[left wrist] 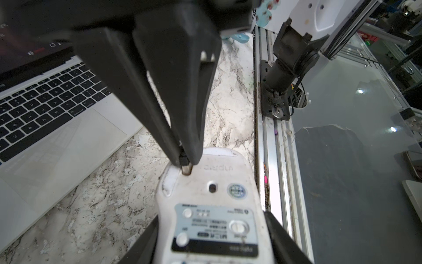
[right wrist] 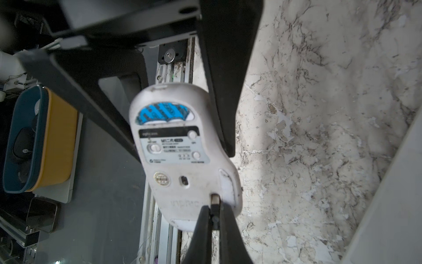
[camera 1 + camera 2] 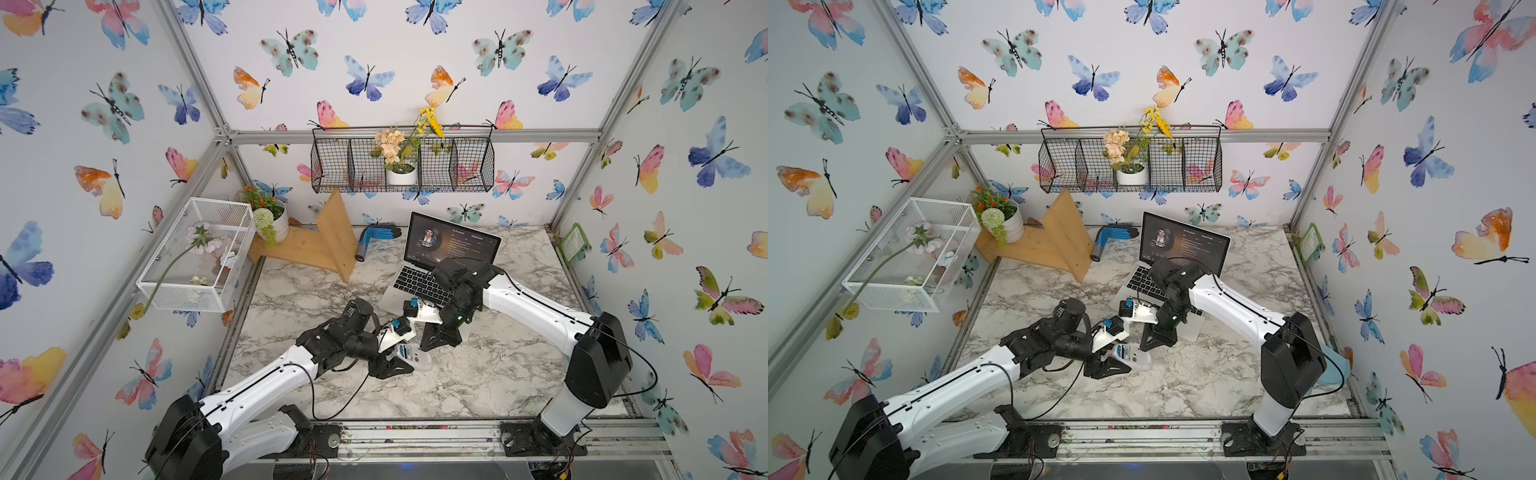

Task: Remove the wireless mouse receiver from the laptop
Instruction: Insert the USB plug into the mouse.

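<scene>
Two claws meet low over the table (image 3: 478, 374). The receiver (image 2: 214, 199) sits clear of the laptop (image 3: 451, 243): the right claw (image 2: 215, 209) is pinched tight on it, metal end poking into a slot in the underside of the mouse (image 1: 217, 180). The left claw (image 1: 212, 219) clamps that mouse belly-up, right beneath. The laptop's open just behind the right claw, whose arm reaches over the keyboard, wrist bent down. Further behind hangs a basket (image 3: 332, 166) with a flower pot (image 3: 401, 176) in its middle compartment. Off beyond the left claw, a white wire box (image 3: 183, 297) holds a pink flower (image 3: 199, 232).
</scene>
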{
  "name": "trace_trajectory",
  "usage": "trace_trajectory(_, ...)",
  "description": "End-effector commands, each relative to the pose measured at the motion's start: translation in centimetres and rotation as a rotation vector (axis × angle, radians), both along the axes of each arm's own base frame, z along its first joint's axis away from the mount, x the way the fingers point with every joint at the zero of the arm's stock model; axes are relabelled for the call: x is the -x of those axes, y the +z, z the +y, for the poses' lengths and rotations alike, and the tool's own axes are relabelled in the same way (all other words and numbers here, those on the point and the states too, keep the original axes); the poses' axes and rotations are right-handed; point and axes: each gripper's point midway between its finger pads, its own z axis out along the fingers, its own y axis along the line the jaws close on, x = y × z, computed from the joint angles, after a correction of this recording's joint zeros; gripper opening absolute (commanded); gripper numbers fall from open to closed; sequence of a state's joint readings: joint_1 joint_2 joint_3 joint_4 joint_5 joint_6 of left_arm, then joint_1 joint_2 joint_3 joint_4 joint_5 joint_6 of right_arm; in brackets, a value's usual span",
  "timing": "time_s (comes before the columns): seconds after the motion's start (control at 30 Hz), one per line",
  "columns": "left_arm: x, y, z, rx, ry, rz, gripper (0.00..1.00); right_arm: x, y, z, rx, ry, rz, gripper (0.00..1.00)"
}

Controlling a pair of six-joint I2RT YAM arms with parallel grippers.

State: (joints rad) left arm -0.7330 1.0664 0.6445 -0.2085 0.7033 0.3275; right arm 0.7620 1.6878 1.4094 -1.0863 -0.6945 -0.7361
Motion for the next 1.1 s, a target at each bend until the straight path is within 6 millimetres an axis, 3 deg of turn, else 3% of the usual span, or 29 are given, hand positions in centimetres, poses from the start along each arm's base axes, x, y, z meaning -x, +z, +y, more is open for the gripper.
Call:
trace_trajectory(0.0,-2.0,6.3,-1.3,0.268,0.046,-0.228,0.0,1.6,-0.5,-0.4,0.046,0.035,0.041,0.02)
trace_trajectory(0.23,-1.5,3.4,-1.5,0.283,0.017,-0.234,0.0,1.4,-3.0,-0.8,0.122,0.035,0.077,0.02)
trace_trajectory(0.6,-1.9,4.9,-1.5,0.382,0.034,-0.291,0.0,1.4,-2.2,-0.2,0.121,0.041,0.065,0.02)
trace_trajectory(1.07,-1.8,6.4,-0.6,0.428,0.045,-0.326,0.0,0.8,-0.5,0.3,0.151,0.037,0.005,0.11)
